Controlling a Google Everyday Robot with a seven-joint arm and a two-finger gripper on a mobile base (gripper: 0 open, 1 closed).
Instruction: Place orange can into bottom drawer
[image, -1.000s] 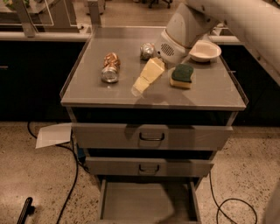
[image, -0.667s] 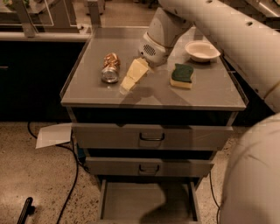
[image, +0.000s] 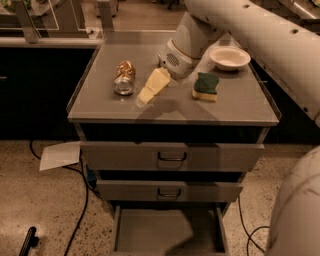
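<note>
The orange can (image: 124, 77) lies on its side on the grey cabinet top (image: 240, 107), left of centre, its silver end towards me. My gripper (image: 149, 90) hangs over the cabinet top just right of the can, its pale yellow fingers (image: 156, 81) pointing down and left, apart from the can. It holds nothing that I can see. The bottom drawer (image: 150, 232) is pulled open at the foot of the cabinet, a shallow grey tray with a bare floor.
A green-and-yellow sponge (image: 205, 86) and a white bowl (image: 229, 57) sit on the right of the cabinet top. Two upper drawers (image: 172, 156) with dark handles are closed. White paper (image: 60, 155) and black cables (image: 80, 210) lie on the floor at left.
My gripper and arm have shifted slightly left over the cabinet top, a little closer to the orange can. The can has not moved.
</note>
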